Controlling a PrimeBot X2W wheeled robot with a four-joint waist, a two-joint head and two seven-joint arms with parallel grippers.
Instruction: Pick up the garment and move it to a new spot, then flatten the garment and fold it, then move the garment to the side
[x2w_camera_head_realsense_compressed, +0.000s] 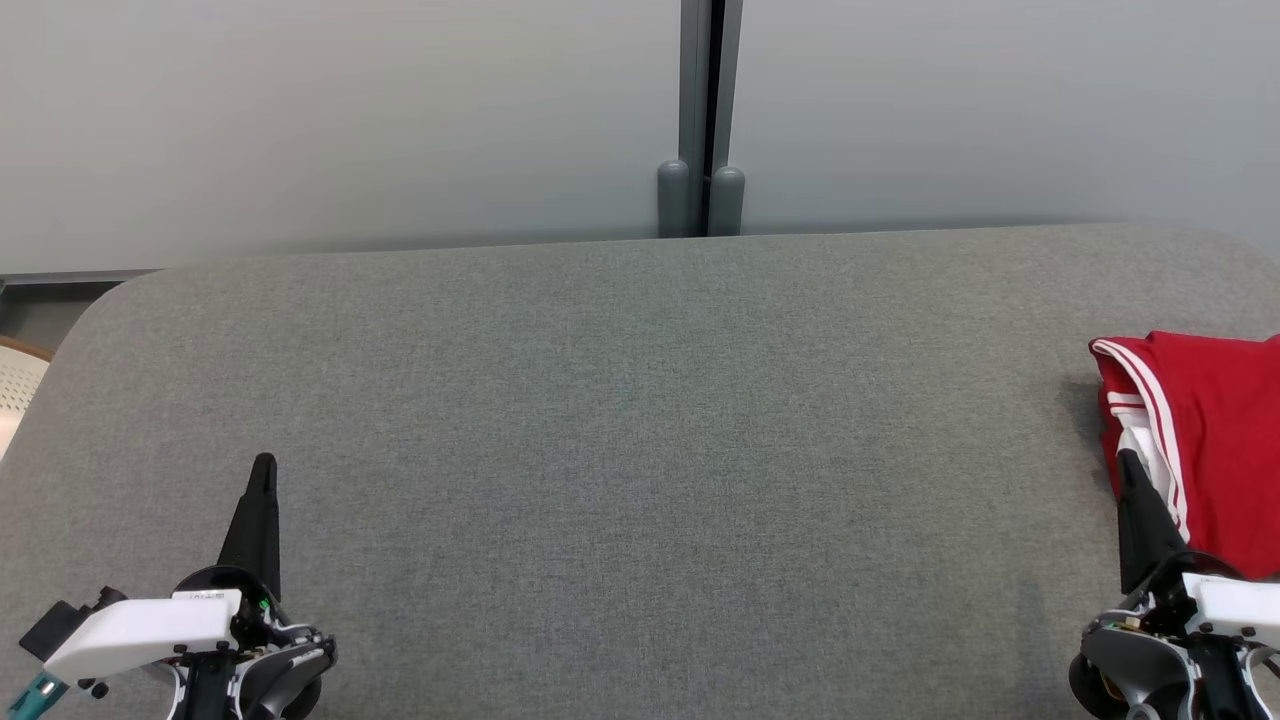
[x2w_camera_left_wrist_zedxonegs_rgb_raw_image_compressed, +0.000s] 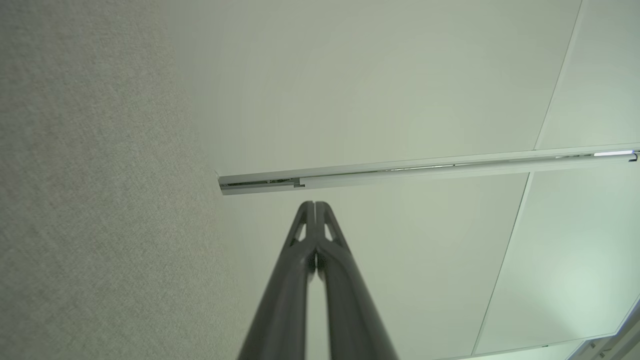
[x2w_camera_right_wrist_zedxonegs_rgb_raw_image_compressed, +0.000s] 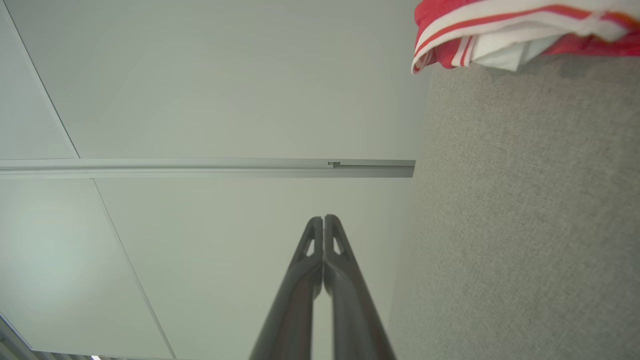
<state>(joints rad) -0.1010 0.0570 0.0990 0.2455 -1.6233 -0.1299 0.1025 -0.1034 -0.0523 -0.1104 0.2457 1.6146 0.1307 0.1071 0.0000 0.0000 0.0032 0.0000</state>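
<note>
Far right, red garment (x2w_camera_head_realsense_compressed: 1215, 440) on grey surface (x2w_camera_head_realsense_compressed: 640, 450), beside closed right fingers (x2w_camera_head_realsense_compressed: 1137, 505).

The left hand (x2w_camera_head_realsense_compressed: 263, 472) sits low at the left and the right hand (x2w_camera_head_realsense_compressed: 1128, 465) low at the right, each with its two dark fingers (x2w_camera_left_wrist_zedxonegs_rgb_raw_image_compressed: 300, 260) pressed together, pointing forward above a white wrist (x2w_camera_head_realsense_compressed: 140, 630).

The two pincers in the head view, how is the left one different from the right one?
The left pincer sits at the lower left over plain grey table; the right pincer sits at the lower right beside the red garment. The left pincer has only table cloth behind its tip; the right pincer's tip shows against the garment's white-striped edge without gripping it. Both are shut, hold nothing and have dark fingers.
</note>
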